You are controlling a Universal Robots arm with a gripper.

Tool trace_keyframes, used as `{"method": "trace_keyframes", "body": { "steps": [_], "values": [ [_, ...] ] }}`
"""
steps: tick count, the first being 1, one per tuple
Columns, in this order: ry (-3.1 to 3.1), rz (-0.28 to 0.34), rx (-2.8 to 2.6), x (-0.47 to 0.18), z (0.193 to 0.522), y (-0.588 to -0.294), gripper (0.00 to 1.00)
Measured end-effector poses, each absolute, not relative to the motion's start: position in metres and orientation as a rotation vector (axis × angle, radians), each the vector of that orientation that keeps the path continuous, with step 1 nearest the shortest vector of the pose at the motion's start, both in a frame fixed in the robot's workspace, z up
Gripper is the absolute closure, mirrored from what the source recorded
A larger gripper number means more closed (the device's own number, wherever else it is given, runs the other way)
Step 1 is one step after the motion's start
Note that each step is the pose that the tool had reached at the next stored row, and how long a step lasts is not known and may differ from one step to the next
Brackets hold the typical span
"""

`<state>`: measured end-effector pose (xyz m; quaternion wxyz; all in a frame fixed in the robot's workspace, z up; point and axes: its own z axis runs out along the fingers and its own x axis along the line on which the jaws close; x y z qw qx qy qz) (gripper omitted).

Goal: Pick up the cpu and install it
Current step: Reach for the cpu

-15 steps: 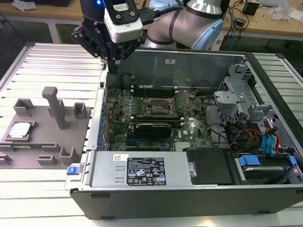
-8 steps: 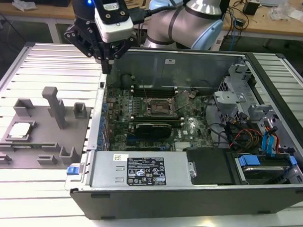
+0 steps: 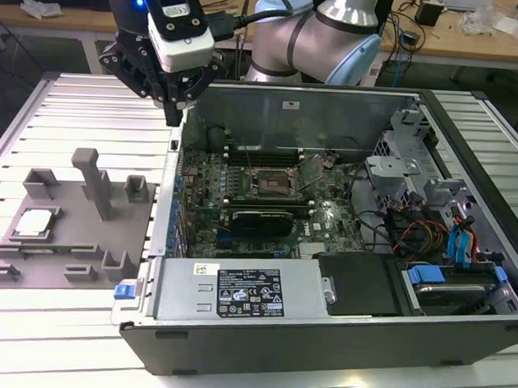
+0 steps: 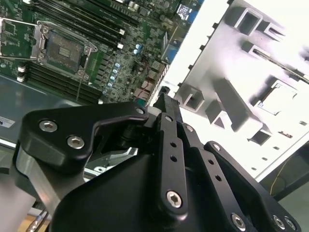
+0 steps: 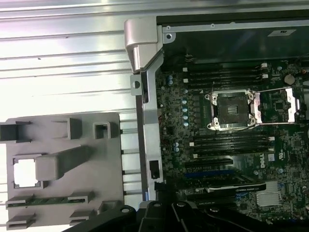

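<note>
The cpu (image 3: 32, 223) is a small silvery square lying flat in a recess at the exterior view's left end of the grey moulded tray (image 3: 70, 232). It shows bright in both wrist views (image 4: 277, 99) (image 5: 25, 172). The dark motherboard socket (image 3: 272, 184) (image 5: 231, 110) (image 4: 65, 48) sits inside the open computer case with its metal frame flipped up and nothing in it. My gripper (image 3: 173, 114) (image 4: 163, 101) hangs shut and holds nothing. It is above the case's side wall, between tray and motherboard, well apart from the cpu.
A tall upright post (image 3: 96, 181) and several low blocks rise from the tray near the cpu. The case wall (image 3: 169, 199) stands between tray and motherboard. Memory slots, a card, a power supply (image 3: 238, 291) and cables (image 3: 428, 230) crowd the case. A slatted metal table (image 3: 67, 94) lies underneath.
</note>
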<state>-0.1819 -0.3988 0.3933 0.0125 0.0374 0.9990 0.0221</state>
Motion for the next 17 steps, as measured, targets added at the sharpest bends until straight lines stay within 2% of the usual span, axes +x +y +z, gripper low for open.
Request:
{"method": "trace_keyframes", "body": {
  "steps": [17],
  "values": [
    [3.114,0.069,0.117,-0.22,0.388,-0.399,0.89]
  ]
}}
